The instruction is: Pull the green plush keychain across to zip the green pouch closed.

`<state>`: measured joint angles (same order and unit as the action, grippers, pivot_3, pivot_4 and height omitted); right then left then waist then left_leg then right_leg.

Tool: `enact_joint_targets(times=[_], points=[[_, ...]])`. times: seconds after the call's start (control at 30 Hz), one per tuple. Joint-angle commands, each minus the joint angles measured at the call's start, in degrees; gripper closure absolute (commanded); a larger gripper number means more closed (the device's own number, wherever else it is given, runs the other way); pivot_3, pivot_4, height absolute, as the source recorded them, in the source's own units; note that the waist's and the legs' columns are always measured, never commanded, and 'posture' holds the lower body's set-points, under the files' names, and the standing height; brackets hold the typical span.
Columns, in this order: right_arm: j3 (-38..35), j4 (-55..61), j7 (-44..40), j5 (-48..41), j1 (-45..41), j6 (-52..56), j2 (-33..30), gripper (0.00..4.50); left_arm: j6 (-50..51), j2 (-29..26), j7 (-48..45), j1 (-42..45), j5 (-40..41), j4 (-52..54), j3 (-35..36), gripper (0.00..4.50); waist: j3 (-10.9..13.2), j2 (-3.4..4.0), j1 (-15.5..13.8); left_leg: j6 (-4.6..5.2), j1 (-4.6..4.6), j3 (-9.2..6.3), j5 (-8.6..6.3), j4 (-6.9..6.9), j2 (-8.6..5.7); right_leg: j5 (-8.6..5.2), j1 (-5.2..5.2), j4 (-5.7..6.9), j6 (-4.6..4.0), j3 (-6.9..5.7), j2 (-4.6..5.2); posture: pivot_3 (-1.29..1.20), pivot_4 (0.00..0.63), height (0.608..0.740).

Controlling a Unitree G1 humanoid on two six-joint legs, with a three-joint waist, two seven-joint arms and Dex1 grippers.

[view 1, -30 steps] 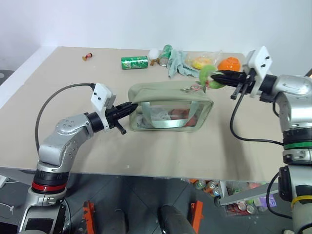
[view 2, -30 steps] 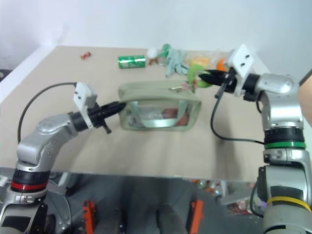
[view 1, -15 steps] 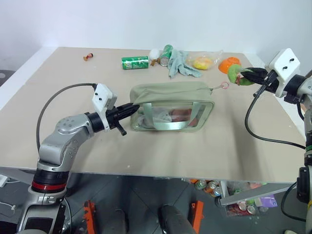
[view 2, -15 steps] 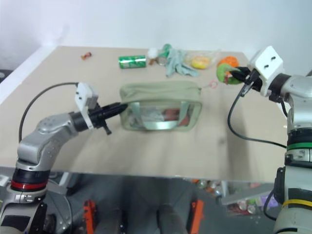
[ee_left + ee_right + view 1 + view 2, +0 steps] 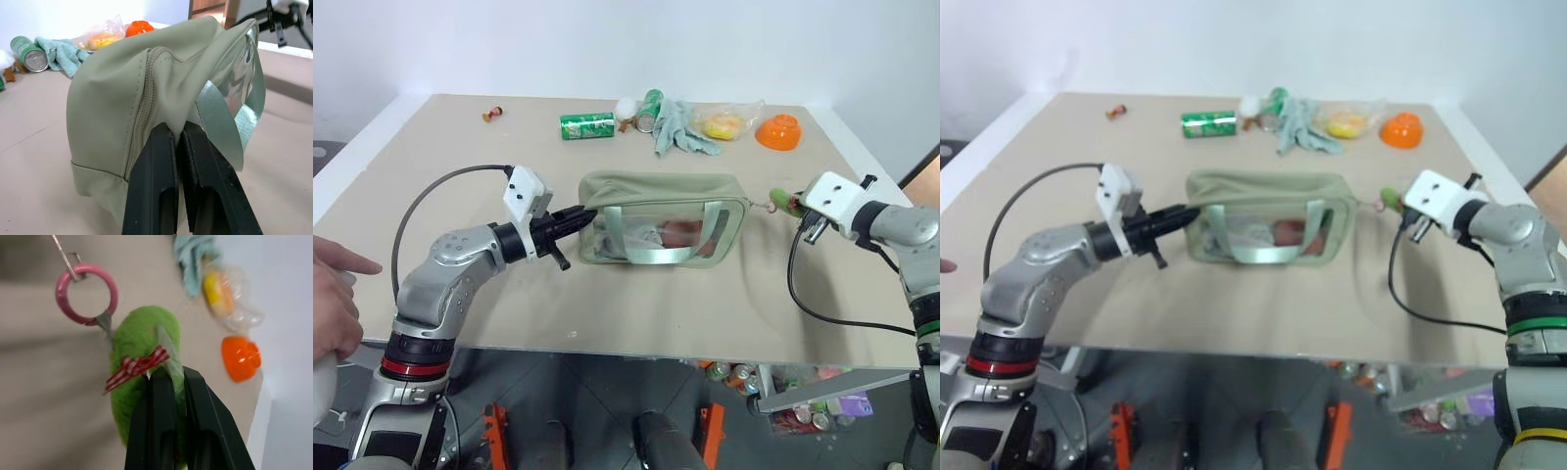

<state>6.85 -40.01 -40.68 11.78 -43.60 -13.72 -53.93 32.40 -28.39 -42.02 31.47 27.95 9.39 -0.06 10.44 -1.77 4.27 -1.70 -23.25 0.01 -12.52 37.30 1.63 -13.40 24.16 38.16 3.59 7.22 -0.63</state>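
We see a beige table [image 5: 636, 313] from above, with the green pouch [image 5: 661, 217] lying near its center, long side facing us, zipper along its top edge and a strap handle over its clear window side.

From our 9 o'clock, the left arm reaches in roughly level, elbow bent, forearm angled toward the pouch. The left gripper [image 5: 584, 212] has its two black fingers [image 5: 151, 191] pressed together, pinching a fold of fabric at the pouch's left end, just beside the end of the zipper.

From our 3 o'clock, the right arm reaches in with its forearm pointing toward the pouch and tilted slightly downward. The right gripper [image 5: 168, 382] has its fingers pressed together, pinching the green plush keychain [image 5: 142, 382], a fuzzy lime-green charm with a small red-and-white checked bow. The charm sits just off the pouch's right end, at the pouch's 3 o'clock, low over the table. A pink ring [image 5: 86, 294] joins it to a thin metal link running back toward the pouch.

Along the table's far edge, at 12 o'clock, lie a green drink can [image 5: 586, 125], a pale green cloth [image 5: 681, 127], a clear bag with something yellow [image 5: 726, 123] and an orange bowl [image 5: 778, 130].

At 8 o'clock, a person's hand [image 5: 331, 299] is held in the air over the table's near-left edge.
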Motion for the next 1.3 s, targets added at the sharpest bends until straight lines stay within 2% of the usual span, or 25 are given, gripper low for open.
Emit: enact_joint_targets(times=[0.03, 0.6, 0.7, 0.83, 0.87, 0.9, 0.97, 1.0, 1.27, 1.3], points=[[1.28, -2.59, 3.15, 4.37, -0.41, 0.70, -0.32, 4.42, 0.25, -1.48, 0.70, -0.19, -1.36, -1.50, 1.36, 4.50, 0.00, 0.00, 0.04, 0.03, 0.03, 0.00, 0.02, 0.00, 0.00, 0.03, -0.02, 0.00, 0.00, 0.00, 0.00, 0.00, 0.150, 0.740], [7.59, -4.56, 8.36, 10.80, 1.81, -0.82, 7.76, 4.42, -0.82, 0.57, 1.36, 1.47, -2.17, -2.62, 0.05, 4.50, -0.01, -0.01, 0.20, 0.06, 0.17, -0.04, 0.05, 0.07, -0.01, 0.08, -0.22, -0.01, 0.04, -0.01, 0.00, 0.00, 0.150, 0.740], [5.65, -3.12, 8.56, 8.76, 1.79, -0.77, 8.57, 4.42, -1.62, 0.58, 0.87, 1.86, -2.85, -3.22, -0.46, 4.50, -0.01, -0.01, 0.20, 0.06, 0.18, -0.04, 0.05, 0.08, -0.01, 0.09, -0.23, -0.01, 0.04, -0.01, 0.00, 0.00, 0.150, 0.740], [-1.44, 3.79, 3.03, -2.08, 1.22, 3.26, 9.61, 4.42, -3.27, 0.58, 0.21, 2.81, -3.97, -5.07, -0.71, 4.50, 0.00, -0.01, 0.22, 0.07, 0.19, -0.05, 0.06, 0.09, -0.01, 0.12, -0.25, -0.01, 0.06, -0.01, -0.01, 0.00, 0.150, 0.740], [-3.40, 6.48, 1.91, -4.52, 1.18, 5.66, 9.25, 3.95, -3.64, 0.69, -0.39, 3.32, -3.62, -5.76, -0.38, 4.50, 0.00, -0.01, 0.21, 0.08, 0.18, -0.07, 0.06, 0.09, -0.02, 0.12, -0.25, -0.01, 0.06, -0.01, -0.01, 0.00, 0.150, 0.740], [-4.79, 9.14, 0.20, -6.70, 1.44, 8.04, 8.83, 3.74, -4.16, 0.73, -0.74, 3.77, -3.65, -6.34, -0.19, 3.91, 0.00, 0.00, 0.18, 0.08, 0.17, -0.08, 0.07, 0.09, -0.02, 0.12, -0.25, -0.01, 0.07, -0.02, -0.01, 0.00, 0.150, 0.740], [-7.10, 14.09, -1.83, -10.17, 2.43, 12.69, 8.44, 3.16, -4.97, 0.49, -1.84, 4.32, -3.78, -7.15, -0.32, 3.48, 0.00, -0.01, 0.18, 0.08, 0.14, -0.10, 0.07, 0.08, -0.02, 0.11, -0.24, -0.01, 0.08, -0.04, -0.01, 0.00, 0.150, 0.740], [-8.65, 17.50, -3.14, -12.64, 3.57, 15.93, 8.36, 2.72, -5.38, 0.40, -2.59, 4.62, -3.81, -7.63, -0.47, 3.03, 0.00, -0.01, 0.18, 0.07, 0.10, -0.14, 0.06, 0.07, -0.02, 0.10, -0.23, -0.01, 0.10, -0.08, -0.01, 0.00, 0.150, 0.740], [-19.06, 39.66, -7.52, -27.87, 16.61, 34.41, 7.63, 0.07, -8.58, -0.46, -4.78, 6.49, -4.94, -10.46, 0.85, 0.43, 0.00, -0.01, -0.24, 0.08, -0.13, -0.46, 0.02, 0.01, -0.02, -0.01, -0.16, -0.04, 0.07, -0.41, 0.01, 0.00, 0.150, 0.740], [-20.22, 41.40, -7.97, -29.28, 18.21, 35.91, 7.35, 0.00, -8.86, -0.70, -4.83, 6.49, -4.90, -10.55, 1.32, 0.12, 0.00, -0.01, -0.26, 0.08, -0.12, -0.45, 0.01, 0.01, -0.02, -0.01, -0.15, -0.04, 0.08, -0.41, 0.01, 0.00, 0.150, 0.740]])
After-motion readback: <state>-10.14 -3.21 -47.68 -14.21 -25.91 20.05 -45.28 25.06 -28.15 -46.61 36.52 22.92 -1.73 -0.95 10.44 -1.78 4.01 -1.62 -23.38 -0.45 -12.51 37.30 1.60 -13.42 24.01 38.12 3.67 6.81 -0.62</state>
